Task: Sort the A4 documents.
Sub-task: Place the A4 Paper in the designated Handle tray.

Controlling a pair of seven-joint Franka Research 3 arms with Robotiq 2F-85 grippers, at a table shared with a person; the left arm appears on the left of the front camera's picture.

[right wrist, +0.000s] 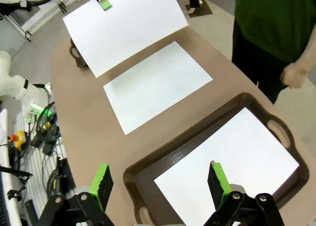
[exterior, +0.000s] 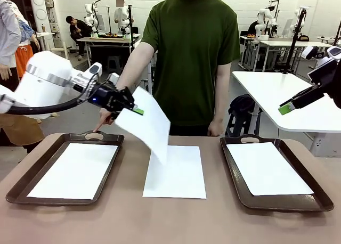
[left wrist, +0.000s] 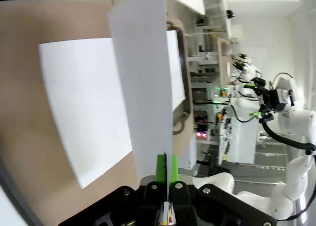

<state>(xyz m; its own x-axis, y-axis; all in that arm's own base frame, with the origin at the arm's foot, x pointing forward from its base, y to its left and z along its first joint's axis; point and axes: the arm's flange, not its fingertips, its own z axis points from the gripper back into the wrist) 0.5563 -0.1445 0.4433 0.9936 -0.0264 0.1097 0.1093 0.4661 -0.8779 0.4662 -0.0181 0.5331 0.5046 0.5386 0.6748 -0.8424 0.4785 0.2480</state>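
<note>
On the brown desk, an A4 sheet is lying between the left tray and the right tray. My left end effector is pinching a second A4 sheet above it, and my right end effector is hanging wide open.

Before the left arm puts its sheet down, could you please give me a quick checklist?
1. Left gripper shut on the held sheet: ok.
2. Left tray has room: ok, one flat sheet inside.
3. Person's hand away from the left tray: not ok, a finger points at its far handle.
4. Right gripper open, out of the way over the right tray: ok.
5. Held sheet free of the table sheet: cannot tell.
</note>
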